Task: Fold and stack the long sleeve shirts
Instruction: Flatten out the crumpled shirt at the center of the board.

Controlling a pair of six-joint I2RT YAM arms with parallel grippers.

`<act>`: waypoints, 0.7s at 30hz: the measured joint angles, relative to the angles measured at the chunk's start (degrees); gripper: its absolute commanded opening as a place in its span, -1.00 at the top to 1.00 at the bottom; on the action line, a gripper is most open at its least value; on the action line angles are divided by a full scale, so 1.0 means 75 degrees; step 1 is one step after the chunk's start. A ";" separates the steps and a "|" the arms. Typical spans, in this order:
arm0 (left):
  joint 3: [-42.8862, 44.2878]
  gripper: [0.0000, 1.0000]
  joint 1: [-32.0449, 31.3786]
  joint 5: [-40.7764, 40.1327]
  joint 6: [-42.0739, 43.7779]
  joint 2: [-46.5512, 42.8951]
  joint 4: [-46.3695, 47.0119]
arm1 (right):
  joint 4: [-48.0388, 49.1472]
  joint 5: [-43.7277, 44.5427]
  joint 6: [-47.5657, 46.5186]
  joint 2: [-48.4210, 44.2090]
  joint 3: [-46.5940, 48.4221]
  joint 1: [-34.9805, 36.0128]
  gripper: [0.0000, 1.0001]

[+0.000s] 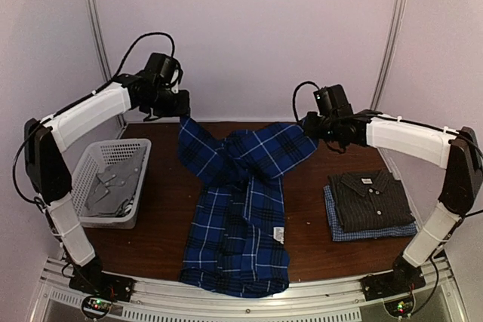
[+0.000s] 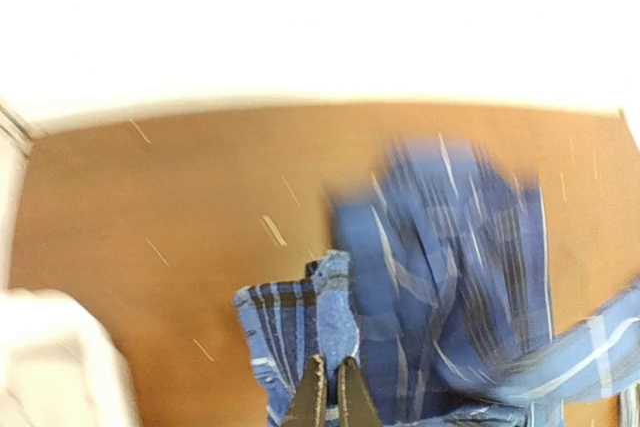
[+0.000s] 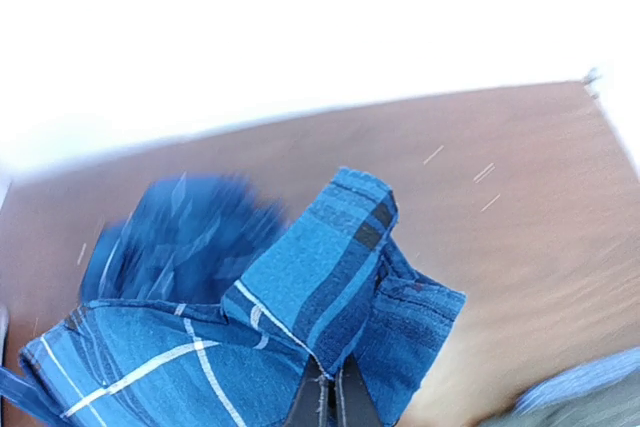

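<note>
Plaid shirt (image 1: 238, 216), white tag (image 1: 278, 234), writing unreadable

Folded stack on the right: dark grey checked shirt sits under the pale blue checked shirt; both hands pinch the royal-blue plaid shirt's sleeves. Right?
No: the dark grey checked shirt lies on top of the pale blue checked shirt, per the top external view; left hand and right hand do pinch the royal-blue plaid shirt by its sleeves.

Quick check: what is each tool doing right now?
Left tool: closed, gripping a sleeve of the blue plaid shirt.
Right tool: closed, gripping the same shirt's other sleeve.
</note>
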 measured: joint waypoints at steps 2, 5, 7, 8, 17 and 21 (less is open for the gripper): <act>0.0973 1.00 0.0679 -0.0029 0.0303 0.0198 -0.0061 | -0.0026 -0.0015 -0.0198 -0.0038 0.0303 -0.0714 1.00; 0.2244 1.00 0.1574 -0.0015 0.0638 0.0554 -0.0169 | -0.0026 -0.0117 -0.0478 -0.0050 0.0740 -0.1935 1.00; 0.3042 1.00 0.2206 0.0044 0.0816 0.0880 -0.0178 | -0.0032 -0.0236 -0.0583 -0.0050 0.0947 -0.2655 1.00; 0.3281 1.00 0.2428 0.0085 0.0863 0.1003 -0.0189 | -0.0032 -0.0318 -0.0644 -0.0050 0.1043 -0.3010 1.00; 0.4575 1.00 0.3654 0.0449 0.1000 0.2410 -0.0396 | -0.0047 -0.0973 -0.0860 0.0466 0.1999 -0.4555 1.00; 0.4846 1.00 0.3762 0.0621 0.0968 0.2766 -0.0487 | -0.0114 -0.1212 -0.0909 0.0854 0.2317 -0.4753 1.00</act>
